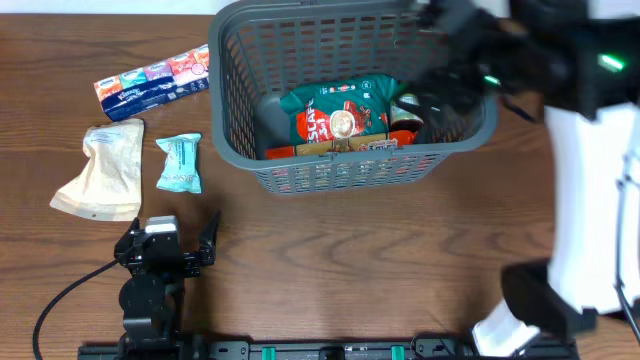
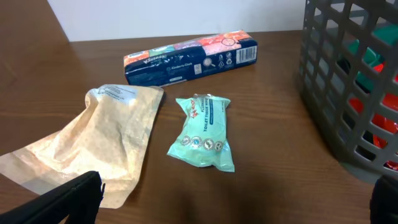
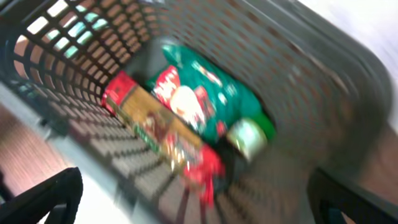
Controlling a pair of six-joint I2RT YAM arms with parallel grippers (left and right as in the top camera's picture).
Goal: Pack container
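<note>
L tool (image 1: 172,232), jaws apart, faced teal pkt (image 2: 202,134) ahead on tabletop (image 1: 350,260); R tool (image 3: 193,183), jaws apart & empty, hung above container (image 1: 340,175), green bag (image 3: 205,93) below it.

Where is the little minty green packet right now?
In the overhead view, the mint green packet lies on the left side of the table, between the beige pouch and the container, nearer the pouch.

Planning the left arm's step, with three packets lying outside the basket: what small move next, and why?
Probably ease the left gripper forward over the mint wipes packet: it lies straight ahead, apart from the beige pouch, and that gripper is open, empty.
</note>
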